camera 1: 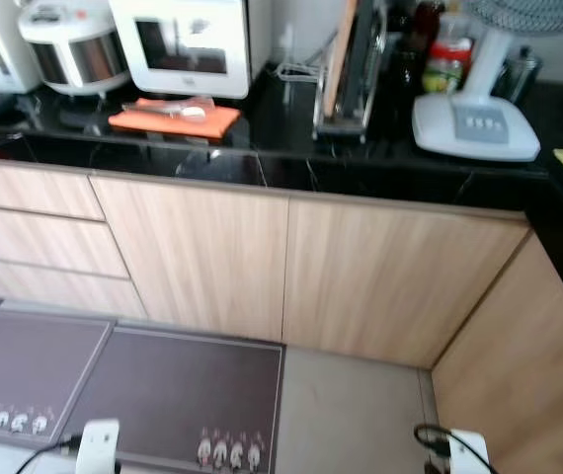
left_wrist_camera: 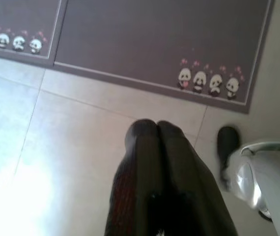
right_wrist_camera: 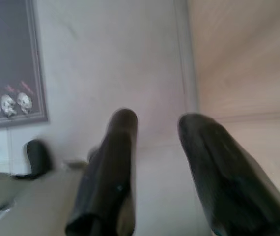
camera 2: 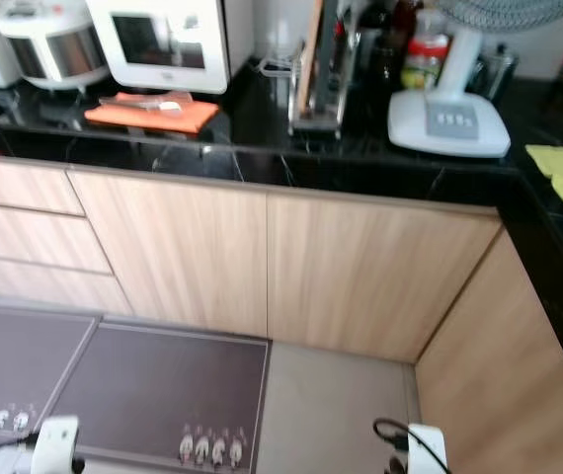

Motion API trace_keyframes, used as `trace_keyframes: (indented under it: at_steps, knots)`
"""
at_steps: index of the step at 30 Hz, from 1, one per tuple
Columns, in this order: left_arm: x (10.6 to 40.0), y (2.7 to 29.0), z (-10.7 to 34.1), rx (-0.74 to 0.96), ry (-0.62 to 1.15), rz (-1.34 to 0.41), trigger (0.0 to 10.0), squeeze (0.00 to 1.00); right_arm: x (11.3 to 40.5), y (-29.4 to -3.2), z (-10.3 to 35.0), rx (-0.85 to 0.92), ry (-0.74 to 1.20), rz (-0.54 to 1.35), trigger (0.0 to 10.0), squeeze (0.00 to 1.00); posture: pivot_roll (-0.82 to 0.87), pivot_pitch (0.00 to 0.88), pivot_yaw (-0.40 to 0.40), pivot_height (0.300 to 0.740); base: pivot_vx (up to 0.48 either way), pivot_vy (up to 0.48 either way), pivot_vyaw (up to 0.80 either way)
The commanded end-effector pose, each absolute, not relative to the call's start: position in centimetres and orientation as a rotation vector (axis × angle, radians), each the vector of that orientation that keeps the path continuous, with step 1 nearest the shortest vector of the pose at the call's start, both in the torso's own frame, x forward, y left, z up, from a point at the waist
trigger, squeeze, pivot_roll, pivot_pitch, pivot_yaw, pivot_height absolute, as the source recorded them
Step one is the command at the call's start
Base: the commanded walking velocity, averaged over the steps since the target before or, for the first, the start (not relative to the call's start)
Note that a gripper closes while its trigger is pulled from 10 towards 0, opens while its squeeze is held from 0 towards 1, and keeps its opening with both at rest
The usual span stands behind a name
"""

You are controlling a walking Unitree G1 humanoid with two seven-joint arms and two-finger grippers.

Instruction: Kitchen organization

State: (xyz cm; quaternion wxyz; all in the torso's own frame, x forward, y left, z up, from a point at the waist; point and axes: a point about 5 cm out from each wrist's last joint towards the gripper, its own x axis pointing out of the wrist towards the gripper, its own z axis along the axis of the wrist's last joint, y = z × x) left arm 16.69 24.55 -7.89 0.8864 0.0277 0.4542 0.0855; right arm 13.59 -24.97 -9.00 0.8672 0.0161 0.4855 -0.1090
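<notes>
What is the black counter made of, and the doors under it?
The counter looks like polished black stone, maybe marble or granite: it is glossy, mirrors the things on it, and has thin pale veins. The cabinet doors look like light wood or a wood-look laminate, matte, with fine straight grain lines. Which one cannot be told.

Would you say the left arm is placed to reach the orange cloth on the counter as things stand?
Probably not yet: the left gripper hangs low, shut, pointing at the floor beside the mat, while the orange cloth lies up on the black counter.
</notes>
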Motion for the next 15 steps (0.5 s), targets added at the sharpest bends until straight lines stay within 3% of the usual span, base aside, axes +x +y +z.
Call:
trace_keyframes:
  at_steps: [1, 15]
  knots:
    - [16.83, 25.32, -7.62, 0.085, 0.949, 0.193, 10.0, 0.00, 14.14, -24.41, -8.96, 0.047, 1.002, -0.221, 10.0, 0.00, 0.03, 0.000, -0.010, 0.740, 0.000, 0.480, 0.00]
    - [17.59, 25.01, -7.40, 0.075, 0.936, 0.201, 10.0, 0.00, 14.40, -24.35, -8.87, 0.065, 0.988, -0.238, 10.0, 0.00, 0.04, 0.000, -0.013, 0.740, 0.000, 0.480, 0.00]
